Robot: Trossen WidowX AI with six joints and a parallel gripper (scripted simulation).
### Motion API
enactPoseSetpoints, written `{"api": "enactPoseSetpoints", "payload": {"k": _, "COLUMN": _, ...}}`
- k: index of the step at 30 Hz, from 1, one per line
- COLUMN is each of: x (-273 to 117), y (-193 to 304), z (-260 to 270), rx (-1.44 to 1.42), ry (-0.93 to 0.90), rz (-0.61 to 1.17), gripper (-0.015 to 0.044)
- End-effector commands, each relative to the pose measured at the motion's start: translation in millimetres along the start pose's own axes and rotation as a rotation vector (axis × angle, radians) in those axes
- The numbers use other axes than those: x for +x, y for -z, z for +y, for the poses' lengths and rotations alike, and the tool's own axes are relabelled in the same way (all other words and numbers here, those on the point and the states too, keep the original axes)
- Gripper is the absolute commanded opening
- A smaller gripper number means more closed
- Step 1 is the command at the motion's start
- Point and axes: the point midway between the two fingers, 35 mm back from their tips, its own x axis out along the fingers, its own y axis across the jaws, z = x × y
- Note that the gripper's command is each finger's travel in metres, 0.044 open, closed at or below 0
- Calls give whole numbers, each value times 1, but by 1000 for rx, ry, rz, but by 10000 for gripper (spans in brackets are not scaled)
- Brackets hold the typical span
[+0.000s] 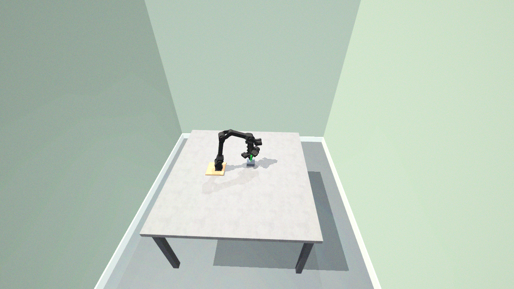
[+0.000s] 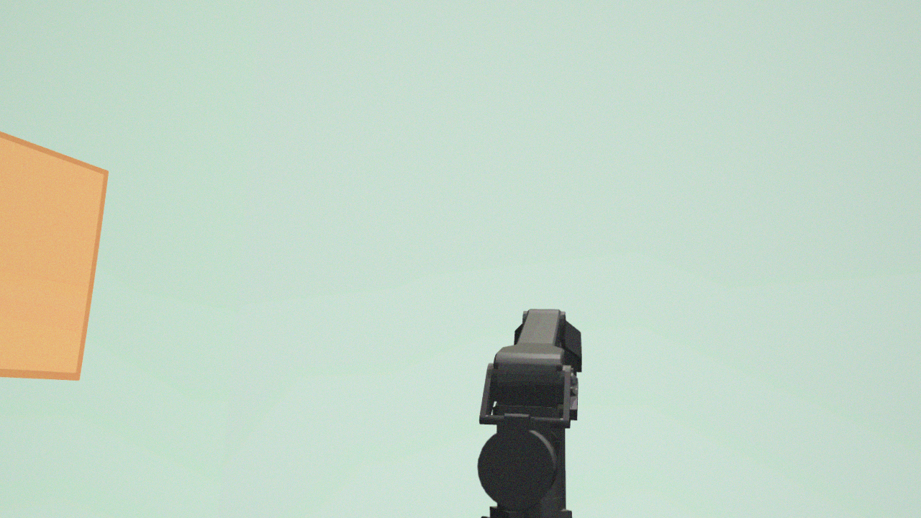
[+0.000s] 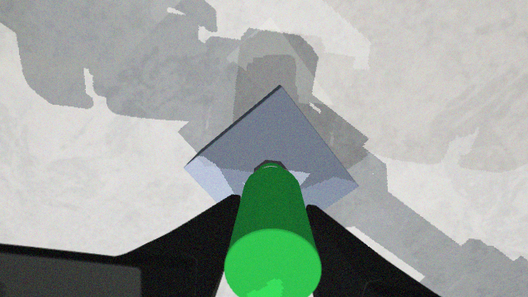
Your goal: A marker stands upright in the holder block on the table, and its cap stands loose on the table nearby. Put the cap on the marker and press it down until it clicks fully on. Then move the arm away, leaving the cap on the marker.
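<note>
Clenching the green cap (image 3: 272, 231) between its black fingers, the claw (image 3: 272, 224) holds it upright over the marker (image 3: 270, 166), whose dark tip shows just under the cap's lower rim, standing in the grey-blue holder block (image 3: 280, 136) on the table (image 3: 82, 173), so the press runs straight down.

Top view high, distant; exterior low, close; wrist downward, near

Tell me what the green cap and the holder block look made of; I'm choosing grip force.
Green cap: smooth, glossy-looking plastic, evenly coloured, held in the pincer. Holder block: matte grey-blue, flat faces and sharp edges; plastic or painted metal, hard to tell.
</note>
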Motion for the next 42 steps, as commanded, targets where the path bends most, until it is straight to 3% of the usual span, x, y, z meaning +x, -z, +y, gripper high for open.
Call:
{"api": "enactPoseSetpoints", "payload": {"k": 1, "x": 1, "y": 0, "z": 0, "rx": 3, "ry": 0, "rz": 3, "gripper": 0}}
{"api": "enactPoseSetpoints", "payload": {"k": 25, "x": 1, "y": 0, "z": 0, "rx": 3, "ry": 0, "rz": 3, "gripper": 0}}
{"api": "enactPoseSetpoints", "payload": {"k": 42, "x": 0, "y": 0, "z": 0, "rx": 0, "ry": 0, "rz": 0, "gripper": 440}}
